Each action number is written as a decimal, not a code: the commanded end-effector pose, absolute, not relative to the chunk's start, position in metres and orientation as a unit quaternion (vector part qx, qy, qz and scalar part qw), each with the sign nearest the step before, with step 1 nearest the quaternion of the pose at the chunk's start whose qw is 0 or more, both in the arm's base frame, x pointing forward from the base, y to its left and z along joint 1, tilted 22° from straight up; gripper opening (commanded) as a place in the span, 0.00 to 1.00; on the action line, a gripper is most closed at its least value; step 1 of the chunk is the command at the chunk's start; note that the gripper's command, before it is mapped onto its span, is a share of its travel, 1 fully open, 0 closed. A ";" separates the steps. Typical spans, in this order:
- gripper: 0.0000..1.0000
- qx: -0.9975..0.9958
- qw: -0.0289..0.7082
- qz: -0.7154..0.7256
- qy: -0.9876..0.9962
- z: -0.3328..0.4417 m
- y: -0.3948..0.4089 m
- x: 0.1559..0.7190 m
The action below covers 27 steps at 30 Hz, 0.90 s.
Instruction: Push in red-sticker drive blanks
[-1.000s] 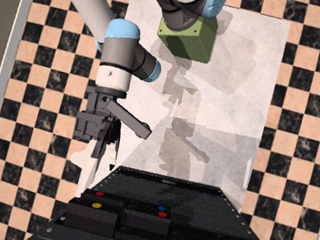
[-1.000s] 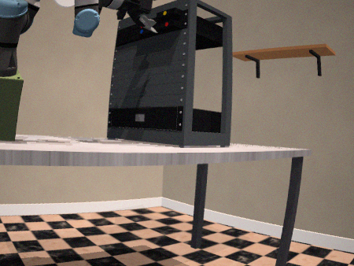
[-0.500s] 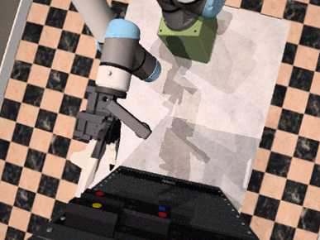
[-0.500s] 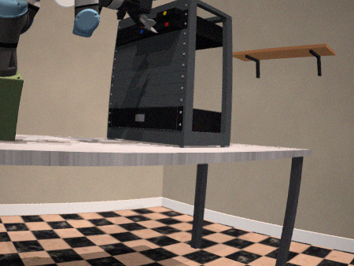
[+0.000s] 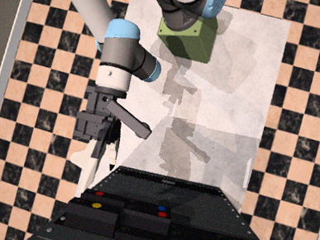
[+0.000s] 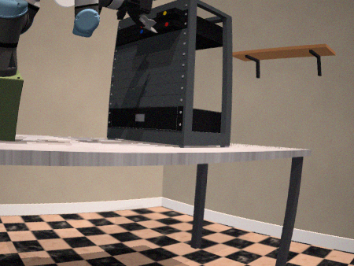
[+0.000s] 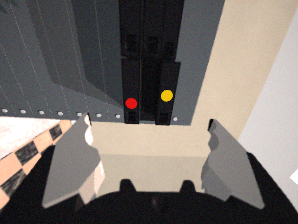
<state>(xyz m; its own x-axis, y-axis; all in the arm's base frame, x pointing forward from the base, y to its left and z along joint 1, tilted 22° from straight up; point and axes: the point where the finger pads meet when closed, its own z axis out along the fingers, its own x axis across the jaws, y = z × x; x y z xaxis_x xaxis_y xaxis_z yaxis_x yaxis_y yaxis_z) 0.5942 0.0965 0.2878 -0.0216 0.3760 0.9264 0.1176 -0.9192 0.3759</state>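
Observation:
The dark rack [image 5: 198, 191] [image 6: 188, 79] [image 7: 55, 55] stands on the white table [image 5: 229, 108] [image 6: 118, 151]. Near its top are two pairs of drive blanks. One pair carries a red sticker [image 5: 100, 193] [image 6: 166, 24] [image 7: 131, 103] and a yellow sticker [image 5: 95, 205] [image 6: 164, 12] [image 7: 166, 95]. The other pair carries a blue sticker [image 5: 162, 208] [image 6: 141, 28] and a second red sticker [image 5: 162, 214]. My gripper [image 5: 99, 163] [image 6: 147, 21] [image 7: 150, 116] is open and empty. It faces the rack's front a short way off, and the red and yellow stickers sit between its fingers in the wrist view.
The arm's green base block [image 5: 190, 42] [image 6: 8, 106] stands at the far end of the table. A wooden wall shelf [image 6: 283, 51] hangs behind the rack. The checkered floor [image 5: 20, 100] lies around the table.

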 end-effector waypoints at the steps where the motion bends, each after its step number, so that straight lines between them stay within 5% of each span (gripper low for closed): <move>1: 1.00 0.693 0.093 0.692 0.178 0.288 0.097 0.594; 24: 1.00 0.693 0.093 0.692 0.178 0.288 0.097 0.594; 25: 0.00 0.693 0.093 0.692 0.178 0.288 0.097 0.594; 27: 0.00 0.693 0.093 0.692 0.178 0.288 0.097 0.594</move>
<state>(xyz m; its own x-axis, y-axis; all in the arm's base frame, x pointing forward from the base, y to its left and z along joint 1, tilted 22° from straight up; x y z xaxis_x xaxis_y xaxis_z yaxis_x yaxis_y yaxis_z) 0.5942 0.0965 0.2878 -0.0215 0.3760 0.9264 0.1176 -0.9192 0.3759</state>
